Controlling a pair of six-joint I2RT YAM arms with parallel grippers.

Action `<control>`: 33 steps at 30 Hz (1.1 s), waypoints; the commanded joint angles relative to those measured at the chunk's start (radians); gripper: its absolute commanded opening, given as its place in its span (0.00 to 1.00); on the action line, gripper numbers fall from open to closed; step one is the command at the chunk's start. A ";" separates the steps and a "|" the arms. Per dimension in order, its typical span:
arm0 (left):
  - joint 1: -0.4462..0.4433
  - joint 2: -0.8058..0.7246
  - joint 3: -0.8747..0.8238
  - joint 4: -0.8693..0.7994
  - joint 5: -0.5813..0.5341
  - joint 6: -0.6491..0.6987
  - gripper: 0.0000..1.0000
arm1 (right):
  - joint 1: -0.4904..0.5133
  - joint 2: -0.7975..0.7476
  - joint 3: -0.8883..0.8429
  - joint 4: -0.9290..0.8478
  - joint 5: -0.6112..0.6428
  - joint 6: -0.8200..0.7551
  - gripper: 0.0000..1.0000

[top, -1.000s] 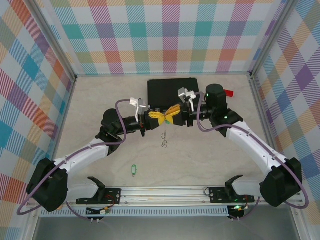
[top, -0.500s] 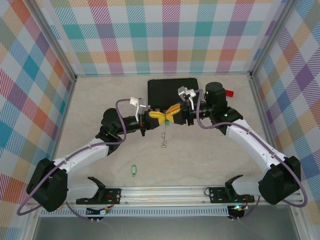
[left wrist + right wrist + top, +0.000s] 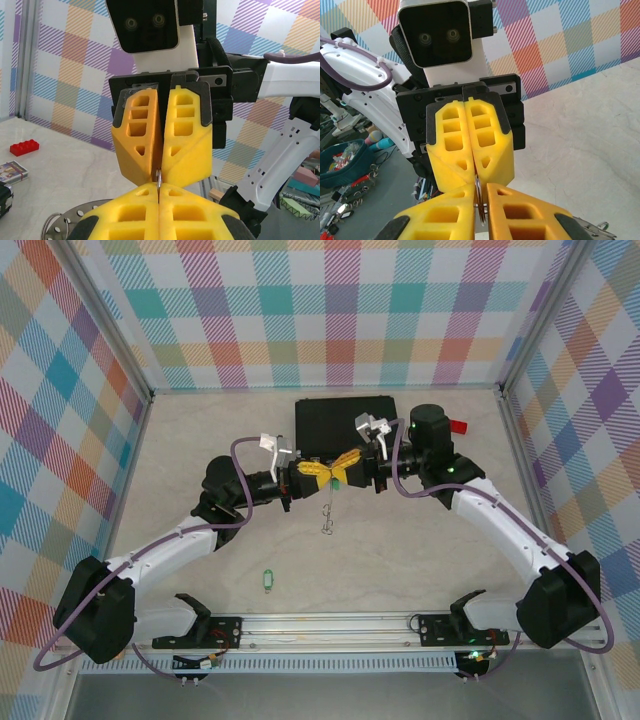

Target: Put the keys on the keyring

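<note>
Seen from above, the two arms reached in from either side and met tip to tip over the middle of the table (image 3: pixel 430 550). The left gripper (image 3: pixel 322 474) came in from 9 o'clock and the right gripper (image 3: pixel 341 469) from 2 o'clock, and their yellow fingers were almost touching. The keyring (image 3: pixel 327 518) was off the table at that meeting point. It showed as a thin grey line running down toward 6 o'clock from the fingertips. In the left wrist view the left gripper's own fingers (image 3: pixel 125 215) were pressed flat together, with the edge of the hoop (image 3: pixel 158 176) standing up out of their seam, so that gripper was clamped on the ring. In the right wrist view the right gripper's fingers (image 3: pixel 520 210) stood narrowly apart, with the rim of the hoop (image 3: pixel 479 197) in the slit between them. Whether the pads pressed on the metal could not be told. One of the keys (image 3: pixel 267 581), with its green tag, lay loose on the table at 7 o'clock from the grippers, well apart from the ring. A green fleck (image 3: pixel 334 487) sat just under the fingertips, too small to identify. The black case (image 3: pixel 345 418) lay at 12 o'clock behind the grippers, and the red block (image 3: pixel 459 426) lay at 2 o'clock, just beyond the right arm's wrist.
</note>
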 commanded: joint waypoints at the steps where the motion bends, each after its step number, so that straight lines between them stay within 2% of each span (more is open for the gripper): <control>1: 0.008 -0.005 0.039 0.043 0.015 -0.010 0.00 | -0.003 0.009 -0.013 -0.008 -0.026 -0.026 0.14; 5: 0.008 -0.007 0.038 0.041 0.014 -0.010 0.00 | -0.003 0.013 -0.014 -0.006 -0.023 -0.025 0.15; 11: 0.009 -0.002 0.040 0.041 0.015 -0.010 0.00 | -0.002 0.006 -0.019 0.005 -0.018 -0.022 0.09; 20: 0.008 -0.002 0.041 0.040 0.014 -0.010 0.00 | -0.003 -0.003 -0.039 0.004 -0.012 -0.031 0.07; 24: 0.008 -0.001 0.040 0.040 0.013 -0.008 0.00 | -0.003 -0.013 -0.048 0.009 -0.003 -0.036 0.00; 29: 0.008 -0.002 0.039 0.038 0.010 -0.011 0.00 | -0.002 -0.027 -0.061 0.025 0.016 -0.035 0.00; 31: 0.009 -0.005 0.038 0.028 -0.001 -0.009 0.22 | -0.003 -0.040 -0.075 0.047 0.039 -0.028 0.00; 33: 0.009 -0.013 0.032 0.018 -0.020 -0.004 0.32 | -0.003 -0.057 -0.098 0.080 0.066 -0.015 0.00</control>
